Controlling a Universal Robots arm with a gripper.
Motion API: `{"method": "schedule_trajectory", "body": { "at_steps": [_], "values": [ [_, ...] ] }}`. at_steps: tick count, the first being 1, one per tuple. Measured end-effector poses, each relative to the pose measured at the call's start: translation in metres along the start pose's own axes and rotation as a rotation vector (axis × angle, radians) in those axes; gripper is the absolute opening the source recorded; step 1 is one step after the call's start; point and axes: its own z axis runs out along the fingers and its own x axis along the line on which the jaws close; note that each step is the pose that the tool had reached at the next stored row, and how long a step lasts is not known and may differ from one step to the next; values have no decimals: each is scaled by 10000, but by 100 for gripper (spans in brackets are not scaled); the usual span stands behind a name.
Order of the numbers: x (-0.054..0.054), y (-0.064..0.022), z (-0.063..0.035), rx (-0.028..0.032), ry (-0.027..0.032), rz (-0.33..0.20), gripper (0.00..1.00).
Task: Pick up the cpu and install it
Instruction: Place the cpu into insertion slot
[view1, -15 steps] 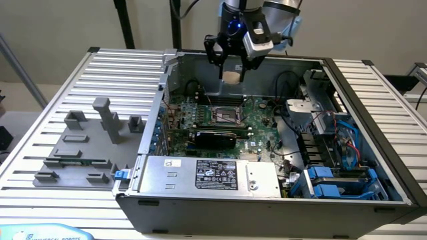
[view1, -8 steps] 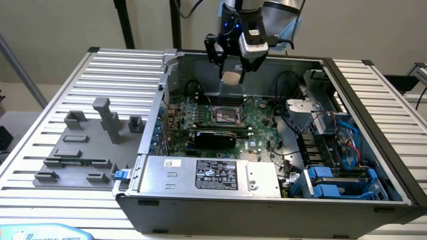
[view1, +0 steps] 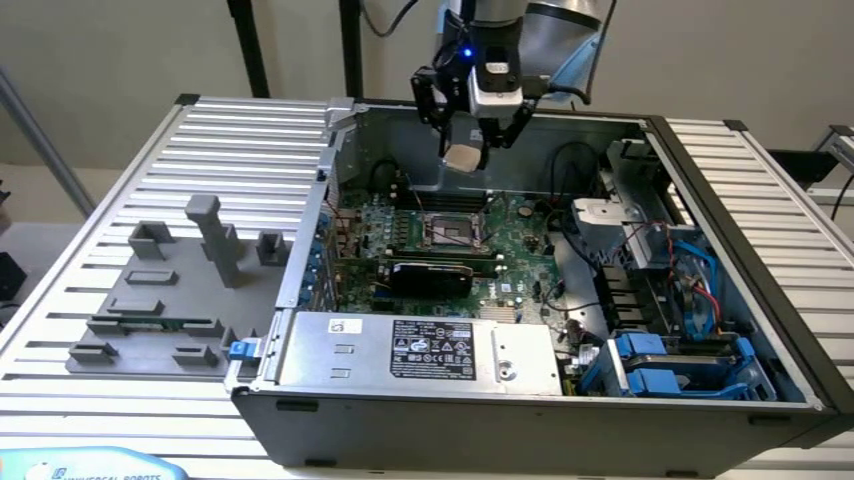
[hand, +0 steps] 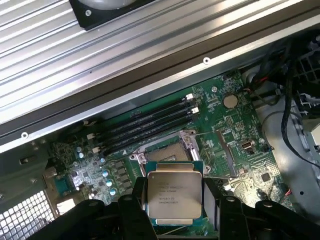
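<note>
Hovering over the open computer case, the pincer is clamped on the cpu; pickup is done, while the motherboard socket sits unfilled.

Arm hanging from above, tool pointing down, clamped on cpu

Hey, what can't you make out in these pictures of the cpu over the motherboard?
Wrist view: socket, near part hidden behind the cpu.
Wrist view: cpu underside, faces away from the camera.
Exterior view: power supply label, print too small to read.
</note>
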Motion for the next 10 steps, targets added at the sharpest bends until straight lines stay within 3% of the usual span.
{"method": "schedule_trajectory", "body": {
  "at_steps": [10],
  "values": [
    [-1, -3, 53, -8, -98, 1829, 55]
  ]
}}
